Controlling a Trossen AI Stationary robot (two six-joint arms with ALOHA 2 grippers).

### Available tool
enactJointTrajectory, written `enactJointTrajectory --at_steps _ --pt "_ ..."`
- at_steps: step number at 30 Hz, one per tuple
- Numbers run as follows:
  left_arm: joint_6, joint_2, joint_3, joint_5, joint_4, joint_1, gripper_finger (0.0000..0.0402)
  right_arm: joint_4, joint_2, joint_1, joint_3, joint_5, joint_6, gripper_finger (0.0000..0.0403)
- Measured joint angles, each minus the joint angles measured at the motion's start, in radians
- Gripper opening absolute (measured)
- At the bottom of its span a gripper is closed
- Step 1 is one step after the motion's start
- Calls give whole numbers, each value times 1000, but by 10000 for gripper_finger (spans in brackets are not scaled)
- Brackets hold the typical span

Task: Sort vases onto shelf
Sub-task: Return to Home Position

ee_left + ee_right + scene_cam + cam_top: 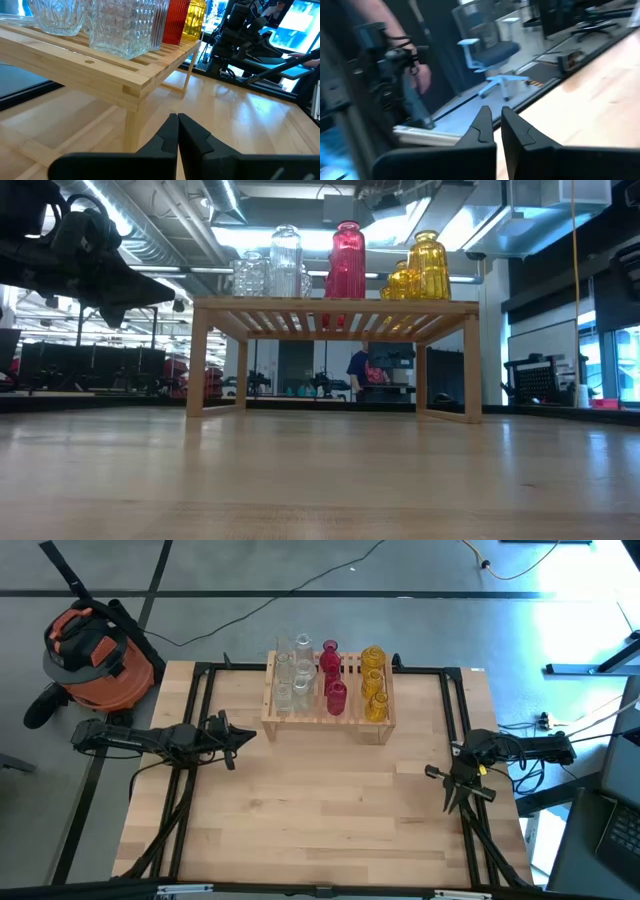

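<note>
The vases stand upright in three colour rows on the slatted top of the shelf (326, 722): clear ones (290, 675) on the left, red ones (331, 675) in the middle, yellow ones (374, 685) on the right. The low view shows clear (270, 270), red (345, 262) and yellow (425, 268) vases above the shelf (335, 310). My left gripper (250, 735) is shut and hovers left of the shelf, pointing at it (177, 118). My right gripper (455, 802) is shut, at the table's right side, pointing toward the near edge (492, 112).
Black frame rails (200, 740) run along the table's left and right sides. An orange vacuum cleaner (95, 645) sits on the floor beyond the far left corner. Bare wood (330, 810) lies in front of the shelf. A person's hand (422, 75) and an office chair (495, 55) show beyond the table.
</note>
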Motion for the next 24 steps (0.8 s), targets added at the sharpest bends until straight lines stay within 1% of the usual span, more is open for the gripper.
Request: enactJointTrajectory --at_steps 8,13,24 --pt "0 0 0 0 0 0 0 1 0 0 0 189 -1 1" --pt "0 0 0 0 0 0 0 1 0 0 0 262 -1 1" --pt "0 0 1 0 0 0 0 1 0 -1 0 274 -1 1"
